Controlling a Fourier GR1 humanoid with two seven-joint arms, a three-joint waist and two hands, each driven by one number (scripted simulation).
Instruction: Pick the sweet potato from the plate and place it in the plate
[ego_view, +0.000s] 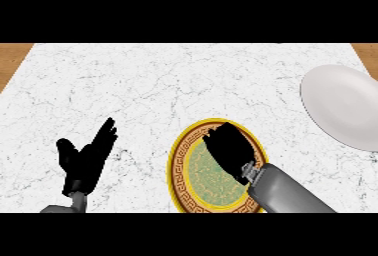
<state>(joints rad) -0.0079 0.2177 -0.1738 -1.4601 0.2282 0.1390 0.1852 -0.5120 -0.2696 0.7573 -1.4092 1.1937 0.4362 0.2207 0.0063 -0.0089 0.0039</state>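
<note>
The right hand is lowered over the yellow-rimmed patterned round plate; its fingers cannot be told, and the sweet potato is hidden. Transfer to the plain white plate, far right, is judged pending; the left hand rests open

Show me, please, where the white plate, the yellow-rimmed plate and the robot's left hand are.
white plate (341, 106): head view, its bare middle.
yellow-rimmed plate (193, 172): head view, left green centre.
left hand (87, 159): head view, its palm.
</note>
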